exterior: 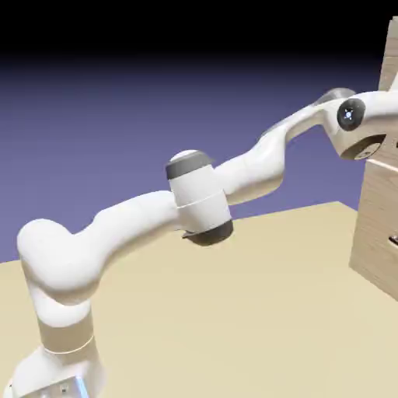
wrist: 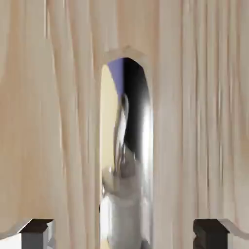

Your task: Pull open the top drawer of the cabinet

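Right, working from the exterior view's left, I see the white arm rise over the tan table, stretch across it and bend at the wrist by the tall, light tan cabinet. That cabinet stands near the table's far corner, at the exterior view's right, with a thin seam across its front and a small dark handle below the seam. The top drawer fills my hand view: pale wood, streaked with fine brownish grain running up and down. On its front is a tall, narrow handle with a rounded upper end, polished like a mirror; blue-violet, yellow, black and blurry white show in it, and its lower end passes out of sight. My gripper is spread wide, one dark-and-grey tip on each side of that handle, with nothing pinched between them.
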Controlling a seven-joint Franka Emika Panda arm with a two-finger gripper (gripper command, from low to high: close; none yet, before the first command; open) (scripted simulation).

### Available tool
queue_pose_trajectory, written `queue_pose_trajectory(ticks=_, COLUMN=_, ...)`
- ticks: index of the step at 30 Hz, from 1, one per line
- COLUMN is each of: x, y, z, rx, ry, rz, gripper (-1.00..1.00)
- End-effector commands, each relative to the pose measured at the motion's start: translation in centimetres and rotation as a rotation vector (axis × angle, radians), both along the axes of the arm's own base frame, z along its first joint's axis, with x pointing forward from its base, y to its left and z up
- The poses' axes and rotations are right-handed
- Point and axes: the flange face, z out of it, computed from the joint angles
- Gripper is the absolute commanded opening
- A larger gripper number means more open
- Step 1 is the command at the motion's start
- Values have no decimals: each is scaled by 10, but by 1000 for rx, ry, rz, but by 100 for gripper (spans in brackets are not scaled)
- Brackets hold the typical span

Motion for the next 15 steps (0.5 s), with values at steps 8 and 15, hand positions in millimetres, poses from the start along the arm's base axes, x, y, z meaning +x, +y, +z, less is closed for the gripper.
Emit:
queue_pose_trajectory(ticks=8, x=-22, y=0, z=0, rx=0, ry=-1, rz=0, gripper=-100)
queue_pose_trajectory(ticks=15, x=-54, y=0, z=0, rx=0, ry=-1, rz=0, gripper=-100)
